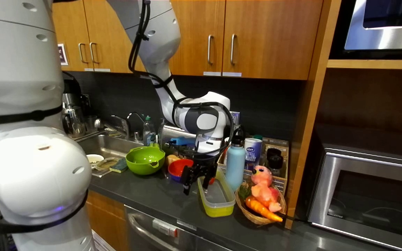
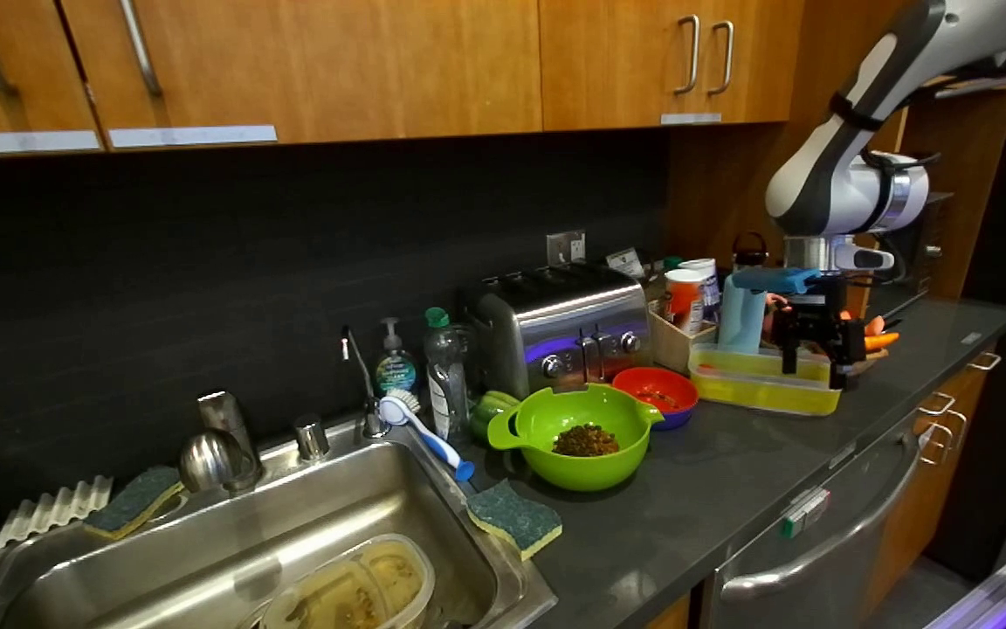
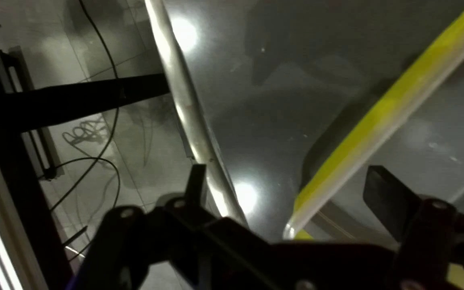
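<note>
Gripper (image 1: 196, 188), black, 2 jaws spread wide and unclenched, at the rim of 1 yellow-green container (image 1: 217, 211), which stands on dark counter (image 1: 168, 197) between red bowl (image 1: 179, 167) and wicker basket (image 1: 248, 214), beside light-blue bottle (image 1: 235, 167).

It's a kitchen we're looking at, no doubt: stainless-steel sink (image 2: 293, 520) with a scouring sponge (image 2: 513, 515) at its edge, toaster (image 2: 568, 328) on the dark counter (image 2: 686, 489), dishwasher (image 2: 861, 489) below, wooden wall cabinets (image 2: 398, 70) above!
</note>
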Controlling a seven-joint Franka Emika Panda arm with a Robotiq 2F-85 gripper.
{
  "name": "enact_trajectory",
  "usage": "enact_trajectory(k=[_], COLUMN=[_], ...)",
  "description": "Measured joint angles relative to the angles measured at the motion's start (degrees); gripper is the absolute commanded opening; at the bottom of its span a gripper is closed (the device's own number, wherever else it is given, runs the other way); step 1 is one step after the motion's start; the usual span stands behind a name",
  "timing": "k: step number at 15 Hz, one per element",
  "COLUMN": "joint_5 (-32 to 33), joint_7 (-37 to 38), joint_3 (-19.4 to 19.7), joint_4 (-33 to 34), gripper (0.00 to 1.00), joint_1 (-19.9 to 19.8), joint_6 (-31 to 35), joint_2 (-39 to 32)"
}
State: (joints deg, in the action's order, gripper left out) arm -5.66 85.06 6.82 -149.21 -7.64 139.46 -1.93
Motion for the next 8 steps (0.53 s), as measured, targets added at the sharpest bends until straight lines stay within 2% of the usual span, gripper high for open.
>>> enact_trajectory(k=[4,8], joint_5=[8.91,11.84], joint_7=[7.76,11.65], joint_3=[1.29,1.8], joint_4=[-0.01,-0.12], gripper=[1.0,1.0], joint_1=[0.0,0.02], joint_6=[7.97,10.66], joint_2=[-0.13,-1.15])
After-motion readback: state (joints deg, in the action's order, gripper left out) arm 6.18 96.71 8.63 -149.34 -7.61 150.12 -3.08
